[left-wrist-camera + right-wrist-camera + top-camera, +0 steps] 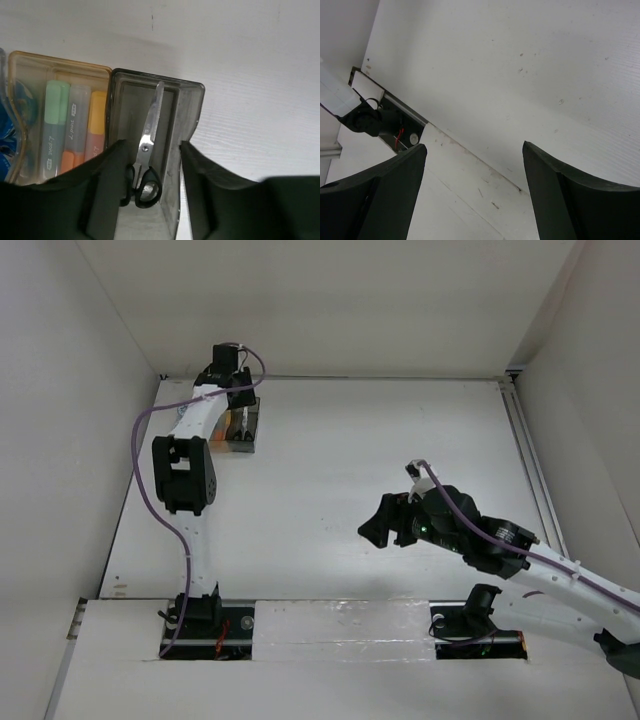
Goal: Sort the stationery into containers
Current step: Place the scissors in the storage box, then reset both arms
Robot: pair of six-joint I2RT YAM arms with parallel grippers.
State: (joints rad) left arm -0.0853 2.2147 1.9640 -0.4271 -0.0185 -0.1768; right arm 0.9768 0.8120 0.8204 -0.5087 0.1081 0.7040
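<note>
From above, the left gripper (pixel 238 402) hangs over the bins (pixel 246 430), the right gripper (pixel 386 526) parked aside, likely to keep clear; left wrist: spread fingers (pixel 102 190) flank the scissors (pixel 148 159) lying loose in the dark grey bin (pixel 189 112); right wrist: jaws wide, empty.

Blue roll (pixel 6 137) cropped at edge — markers (pixel 77 120) half behind left claw (pixel 151 150).

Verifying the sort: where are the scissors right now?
Left wrist view: the scissors lie inside the smoky dark grey bin, the rightmost one there, right beside the amber bin holding the markers.
</note>
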